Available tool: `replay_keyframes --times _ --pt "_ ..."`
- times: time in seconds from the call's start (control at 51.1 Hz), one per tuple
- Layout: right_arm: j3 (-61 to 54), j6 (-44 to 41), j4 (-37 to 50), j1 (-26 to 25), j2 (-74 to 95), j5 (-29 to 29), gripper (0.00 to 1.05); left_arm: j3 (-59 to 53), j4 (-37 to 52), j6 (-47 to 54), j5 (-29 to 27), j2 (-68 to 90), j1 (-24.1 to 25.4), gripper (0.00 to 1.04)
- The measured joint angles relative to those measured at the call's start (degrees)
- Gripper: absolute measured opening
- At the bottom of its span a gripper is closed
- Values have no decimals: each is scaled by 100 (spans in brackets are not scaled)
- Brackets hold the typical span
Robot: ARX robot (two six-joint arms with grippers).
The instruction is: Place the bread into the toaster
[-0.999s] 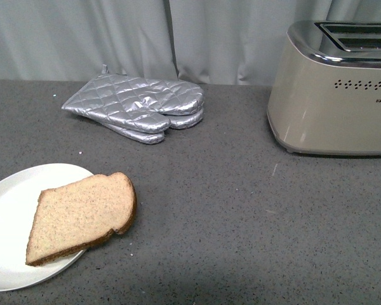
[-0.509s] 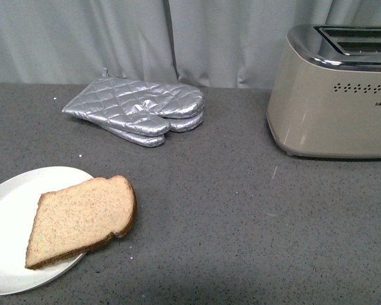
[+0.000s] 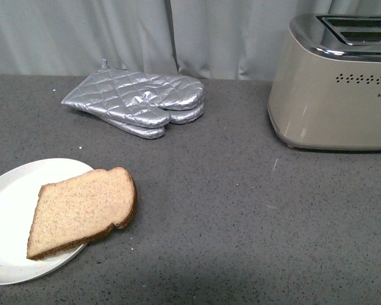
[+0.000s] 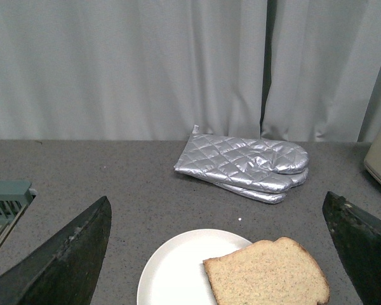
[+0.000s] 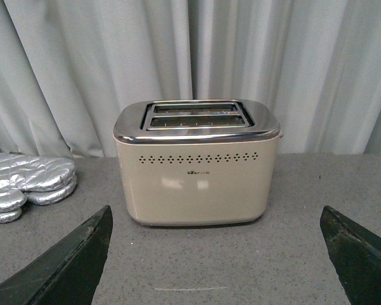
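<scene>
Hovering with left gripper (image 4: 216, 200) and right gripper (image 5: 216, 210) both spread and empty, I note the bread (image 3: 82, 213) lies flat, overhanging its plate (image 3: 13, 197), likely easing a pinch, well apart from the toaster (image 3: 333, 95).

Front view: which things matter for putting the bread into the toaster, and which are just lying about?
Belong to the job: the bread; the toaster.
Just lying about: the white plate, partly under the bread; the silver oven mitts near the curtain.
</scene>
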Motion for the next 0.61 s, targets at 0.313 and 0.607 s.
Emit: replay_keyframes --times 0.313,0.607 --pt "-2 0 0 0 0 0 95 0 0 0 0 0 0 98" --pt "-2 0 0 0 0 -4 95 511 -391 -3731 1572 2380 321 98"
